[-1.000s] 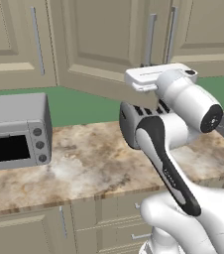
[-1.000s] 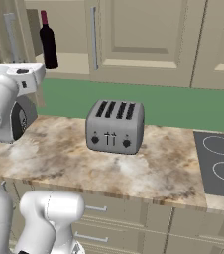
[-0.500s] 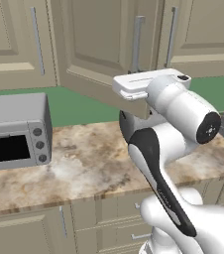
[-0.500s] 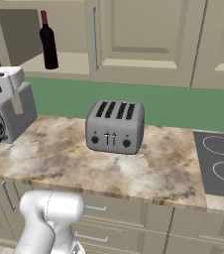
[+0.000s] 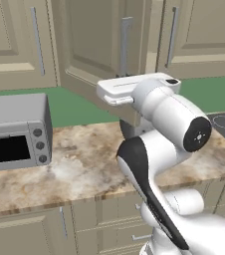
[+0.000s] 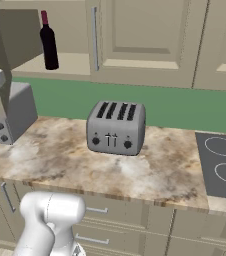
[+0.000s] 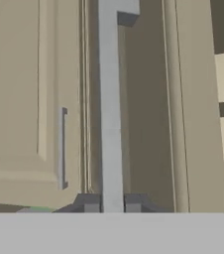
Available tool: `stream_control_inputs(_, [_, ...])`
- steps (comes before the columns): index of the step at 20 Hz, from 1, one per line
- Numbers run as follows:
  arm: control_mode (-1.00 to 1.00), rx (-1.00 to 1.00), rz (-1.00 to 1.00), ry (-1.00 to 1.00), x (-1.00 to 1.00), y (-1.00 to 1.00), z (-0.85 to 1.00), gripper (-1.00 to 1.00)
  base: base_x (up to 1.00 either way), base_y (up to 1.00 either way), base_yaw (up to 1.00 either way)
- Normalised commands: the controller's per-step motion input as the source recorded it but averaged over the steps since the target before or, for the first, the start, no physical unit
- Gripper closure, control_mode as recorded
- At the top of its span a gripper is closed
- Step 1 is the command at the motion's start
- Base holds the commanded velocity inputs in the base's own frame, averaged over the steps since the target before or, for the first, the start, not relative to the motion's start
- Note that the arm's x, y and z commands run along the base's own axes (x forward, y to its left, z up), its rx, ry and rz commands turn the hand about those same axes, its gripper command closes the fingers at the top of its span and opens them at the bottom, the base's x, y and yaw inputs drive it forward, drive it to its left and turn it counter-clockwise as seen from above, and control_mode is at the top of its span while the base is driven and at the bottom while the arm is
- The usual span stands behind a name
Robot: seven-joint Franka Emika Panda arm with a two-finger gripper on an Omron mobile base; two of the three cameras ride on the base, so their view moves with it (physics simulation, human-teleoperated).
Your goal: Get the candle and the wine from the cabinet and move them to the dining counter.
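Note:
The wine (image 6: 48, 42), a dark bottle with a red neck, stands on the shelf (image 6: 72, 64) of the open cabinet. The cabinet door (image 5: 92, 47) is swung out over the worktop. My gripper (image 7: 111, 203) is shut on the door's long silver handle (image 7: 110, 109), one fingertip on each side of the bar. In the left base view the white hand (image 5: 134, 88) sits at the lower end of that handle (image 5: 126, 44). The candle and the dining counter are out of view.
A silver toaster (image 6: 116, 127) stands on the marbled worktop (image 6: 160, 170) below the cabinet. A toaster oven (image 5: 15, 132) is at the left, a cooktop (image 6: 225, 165) at the right. Closed cabinet doors (image 6: 145, 40) flank the open one.
The hand has drawn the handle leftwards and the door has swung further open. More of the shelf shows beside the wine, which stays in its place.

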Motion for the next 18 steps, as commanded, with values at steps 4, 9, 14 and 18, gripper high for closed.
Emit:
stream_control_inputs(4, [-1.0,-0.01,0.0,0.0,-0.15,0.37,0.0,1.0,0.0,0.0,0.0])
stream_control_inputs(9, [-1.0,-0.02,0.0,0.0,-0.06,0.39,0.0,1.0,0.0,0.0,0.0])
stream_control_inputs(14, [-1.0,-0.01,0.0,0.0,0.0,0.36,0.0,1.0,0.0,0.0,0.0])
stream_control_inputs(18, [-1.0,-0.01,0.0,0.0,0.0,0.37,0.0,1.0,0.0,0.0,0.0])
